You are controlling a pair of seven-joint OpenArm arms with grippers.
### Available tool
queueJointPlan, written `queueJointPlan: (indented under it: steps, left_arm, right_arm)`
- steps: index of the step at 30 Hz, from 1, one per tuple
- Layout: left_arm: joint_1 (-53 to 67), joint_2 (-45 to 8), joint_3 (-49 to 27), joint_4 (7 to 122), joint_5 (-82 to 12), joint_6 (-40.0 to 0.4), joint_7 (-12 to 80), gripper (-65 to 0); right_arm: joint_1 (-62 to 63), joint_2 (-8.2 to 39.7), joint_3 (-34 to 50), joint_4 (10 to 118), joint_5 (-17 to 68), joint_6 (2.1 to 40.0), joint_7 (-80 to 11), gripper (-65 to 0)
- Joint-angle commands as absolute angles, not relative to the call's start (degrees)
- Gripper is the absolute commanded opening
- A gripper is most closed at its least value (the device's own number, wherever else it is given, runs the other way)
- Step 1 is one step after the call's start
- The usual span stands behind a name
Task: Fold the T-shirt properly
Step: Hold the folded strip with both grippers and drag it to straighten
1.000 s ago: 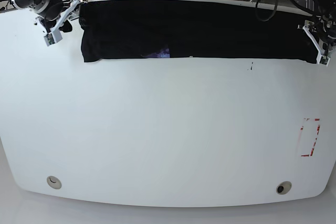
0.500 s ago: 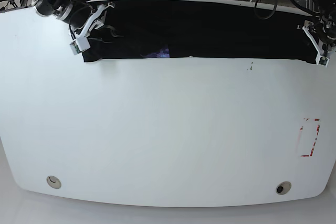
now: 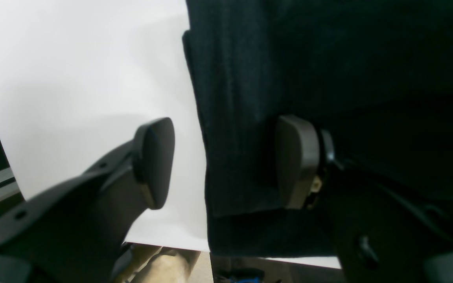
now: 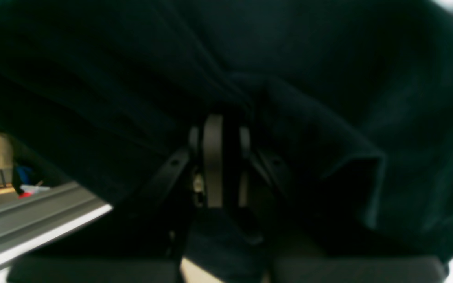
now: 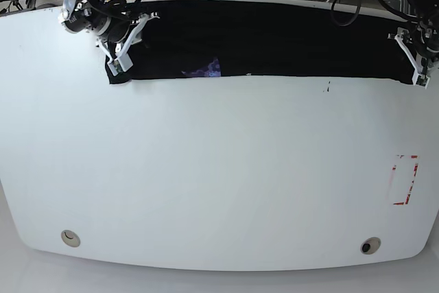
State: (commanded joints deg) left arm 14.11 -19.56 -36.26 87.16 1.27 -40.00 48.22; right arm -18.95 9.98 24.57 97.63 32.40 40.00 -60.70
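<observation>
The T-shirt (image 5: 260, 39) lies as a long dark band along the far edge of the white table (image 5: 219, 169), a small purple patch of its print showing at its near hem, left of centre.

Step in hand, as judged: taking both ends of the band so that it can be lifted and folded. To do this well, each gripper should bite all the stacked layers at its end, not only the top one, and the two ends should rise together and level so the band does not twist or sag in the middle.

Right gripper (image 5: 118, 51), at the left of the base view: its arm reaches in from the far left corner and angles down onto the shirt's left end. In the right wrist view the gripper (image 4: 221, 157) has its pads drawn close together with dark cloth (image 4: 289, 78) bunched around them; it looks clamped on the fabric.

Left gripper (image 5: 416, 60), at the right of the base view: it hangs at the shirt's right end, pointing down toward the table. In the left wrist view the gripper (image 3: 226, 165) stands with its jaws apart, one pad over bare table and the other over the cloth (image 3: 328, 59), straddling the folded edge; no grip is made there yet.
</observation>
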Motion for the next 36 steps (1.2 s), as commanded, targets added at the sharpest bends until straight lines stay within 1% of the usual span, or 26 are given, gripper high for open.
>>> queueJointPlan:
  steps: [4,7,11,15,19,21,24,29,33,36]
  left_arm:
    - [11.6,-16.7,-36.2,87.4,1.5,-40.0,48.6,-27.2]
    - [8.7,-15.5,-36.3,87.1,1.6,-40.0,48.7,-27.2]
    - [5.8,-13.3,-34.5,86.3,1.5,-40.0,49.1,-27.2]
    - [4.1,-13.1,-34.2,87.3,0.7,-40.0,52.3,-27.2]
    - [2.9,-13.1,-34.6,89.8,-2.9,-40.0,54.4,-27.1]
    - [2.9,-13.1,-36.2,90.1,-4.1,-40.0,55.4,-26.9]
    - [2.5,-13.1,-38.5,89.4,-6.1,-40.0,56.0,-26.8]
    - [2.9,-13.8,-39.6,87.8,-9.1,-40.0,56.0,-26.7]
    - [2.9,-14.4,-42.8,84.4,-11.7,-40.0,56.0,-26.7]
    - [3.6,-16.4,-43.1,81.4,-14.4,-40.0,56.0,-26.7]
  right_arm:
    - [-16.0,14.2,24.7,91.2,32.2,40.0,-56.9,-60.1]
    - [-14.4,16.7,24.7,87.2,32.4,40.0,-55.0,-60.1]
    - [-12.7,18.6,24.7,84.1,32.1,40.0,-53.6,-60.1]
    - [-12.0,18.6,24.7,84.2,32.0,40.0,-53.6,-60.1]
    - [-12.2,18.5,24.7,84.2,32.4,40.0,-53.7,-60.1]
    - [-12.2,18.3,24.7,84.2,32.4,40.0,-53.7,-60.1]
    - [-12.2,18.2,24.7,84.2,32.4,40.0,-53.7,-60.2]
    - [-12.3,18.1,24.7,84.2,32.5,40.0,-53.7,-60.2]
    - [-12.3,18.1,24.7,84.2,32.5,40.0,-53.7,-60.2]
    - [-12.3,18.1,24.7,84.2,32.5,40.0,-53.7,-60.2]
